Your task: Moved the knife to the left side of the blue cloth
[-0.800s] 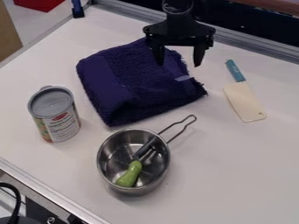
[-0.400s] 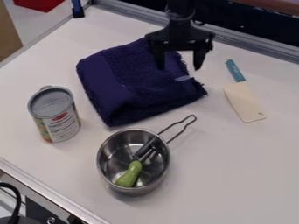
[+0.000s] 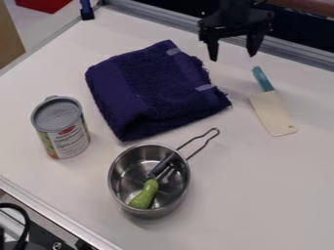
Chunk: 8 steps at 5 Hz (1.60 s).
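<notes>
We see the black two-finger gripper standing wide open with nothing between its fingers, over the strip between the folded, dark-blue terry cloth and the flat, cream-bladed, teal-handled knife, which lies to the cloth's right. The top edge cuts off the arm. We find the cloth's right edge frayed.

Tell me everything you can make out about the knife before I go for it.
The knife has a teal handle and a broad, cream, cleaver-like blade with a small dark spot near its lower right corner. It looks like plastic. It lies flat on the white table, right of the blue cloth in the view, handle toward the top. The table supports it; neither cloth nor gripper appears to touch it.
</notes>
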Each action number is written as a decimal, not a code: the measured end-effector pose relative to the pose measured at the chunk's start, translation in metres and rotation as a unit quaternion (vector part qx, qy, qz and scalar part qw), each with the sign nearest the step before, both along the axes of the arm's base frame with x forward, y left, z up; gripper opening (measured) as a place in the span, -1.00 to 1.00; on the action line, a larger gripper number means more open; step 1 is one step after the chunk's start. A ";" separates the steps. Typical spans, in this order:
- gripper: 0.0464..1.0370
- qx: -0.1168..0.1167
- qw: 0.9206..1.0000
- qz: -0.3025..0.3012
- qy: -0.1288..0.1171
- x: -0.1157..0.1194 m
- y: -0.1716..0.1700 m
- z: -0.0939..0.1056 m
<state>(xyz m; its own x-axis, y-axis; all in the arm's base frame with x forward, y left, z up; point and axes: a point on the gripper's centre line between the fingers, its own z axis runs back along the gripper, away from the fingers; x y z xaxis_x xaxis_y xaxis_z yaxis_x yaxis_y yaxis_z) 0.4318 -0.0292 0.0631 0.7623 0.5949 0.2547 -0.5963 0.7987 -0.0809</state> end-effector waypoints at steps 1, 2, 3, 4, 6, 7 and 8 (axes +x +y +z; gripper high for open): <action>0.92 0.001 0.999 0.032 -0.001 0.020 -0.015 -0.018; 0.92 -0.007 0.999 0.033 0.000 0.030 -0.033 -0.033; 0.92 -0.010 1.000 0.028 0.009 0.030 -0.045 -0.050; 0.90 -0.019 0.999 0.034 0.013 0.030 -0.047 -0.053; 0.19 -0.057 0.997 0.042 0.013 0.034 -0.044 -0.061; -0.39 -0.061 0.997 0.043 0.010 0.033 -0.038 -0.063; -0.66 -0.065 0.997 0.038 -0.003 0.030 -0.034 -0.061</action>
<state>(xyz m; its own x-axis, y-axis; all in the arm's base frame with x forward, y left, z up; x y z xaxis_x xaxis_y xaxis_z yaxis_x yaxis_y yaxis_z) 0.4618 -0.0632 0.0018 0.7127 0.6792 0.1753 -0.6540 0.7337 -0.1841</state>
